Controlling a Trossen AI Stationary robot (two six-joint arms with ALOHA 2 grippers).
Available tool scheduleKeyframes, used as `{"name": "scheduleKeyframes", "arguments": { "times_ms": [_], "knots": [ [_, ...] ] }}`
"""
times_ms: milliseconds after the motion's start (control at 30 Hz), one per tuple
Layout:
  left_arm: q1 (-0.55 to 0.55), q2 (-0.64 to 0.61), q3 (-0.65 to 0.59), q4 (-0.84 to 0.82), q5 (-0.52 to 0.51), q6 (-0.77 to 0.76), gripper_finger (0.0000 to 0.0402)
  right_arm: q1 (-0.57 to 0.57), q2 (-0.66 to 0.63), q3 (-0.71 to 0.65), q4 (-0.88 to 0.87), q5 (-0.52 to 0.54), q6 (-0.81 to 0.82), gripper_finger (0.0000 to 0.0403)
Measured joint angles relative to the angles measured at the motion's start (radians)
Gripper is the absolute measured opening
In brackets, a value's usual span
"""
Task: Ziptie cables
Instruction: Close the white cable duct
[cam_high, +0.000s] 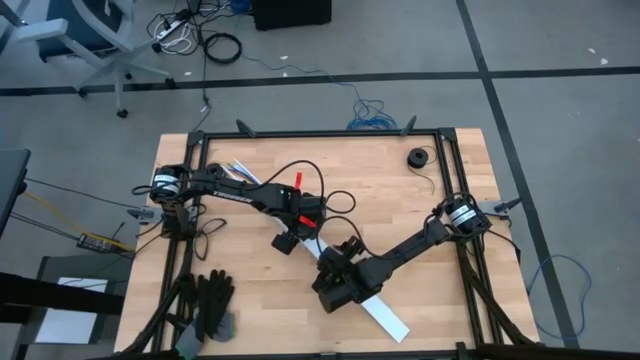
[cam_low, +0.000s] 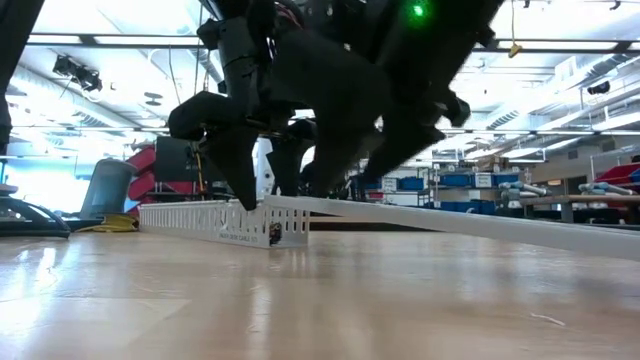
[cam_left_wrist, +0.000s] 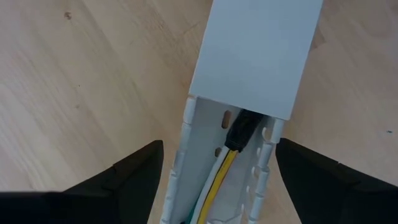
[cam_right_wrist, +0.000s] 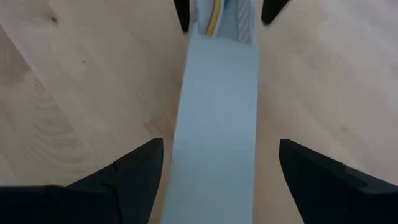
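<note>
The left end effector stands open, one dark finger on each side of the white slotted channel, with a gap between each finger and the channel wall. Inside the channel, between those fingers, lie the cables: a yellow, a white and a green wire run along its floor, and a small dark plug sits at their end, right at the edge of the flat white cover that rests on the channel's end and runs out past it.

The right end effector is open as well, straddling the cover beyond the channel's end, its fingers clear of the cover's sides. Past the end of the cover, the right wrist view shows the open channel with the yellow wire and the left end effector's two fingers beside it.

From above, both arms meet over the channel near the middle of the tabletop, hiding parts of it; its far end shows by the left arm, and the cover's end shows nearer the front edge. A pair of black gloves lies well to the left of the channel, and a small black spool sits well apart from it, towards the back right corner.
</note>
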Motion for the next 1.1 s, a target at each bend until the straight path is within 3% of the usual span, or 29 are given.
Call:
{"name": "scheduleKeyframes", "arguments": {
  "times_ms": [233,400,667,933,1100],
  "knots": [
    [0.000,0.000,0.000,0.000,-0.032,0.000,0.0287,0.019,0.000,0.081,-0.040,0.106,-0.073,0.0296],
    [0.000,0.000,0.018,-0.045,-0.033,-0.008,0.0287,0.020,0.000,0.085,-0.046,0.108,-0.064,0.0284],
    [0.000,-0.001,0.104,-0.117,-0.033,-0.049,0.0283,0.031,0.000,0.085,-0.046,0.108,-0.048,0.0189],
    [0.000,0.000,0.106,-0.176,-0.025,-0.087,0.0283,0.060,0.000,0.085,-0.083,0.144,0.000,0.0110],
    [-0.002,-0.044,0.100,-0.214,0.163,-0.122,0.0282,0.100,0.000,0.085,-0.167,0.208,0.118,0.0079]
  ]
}}
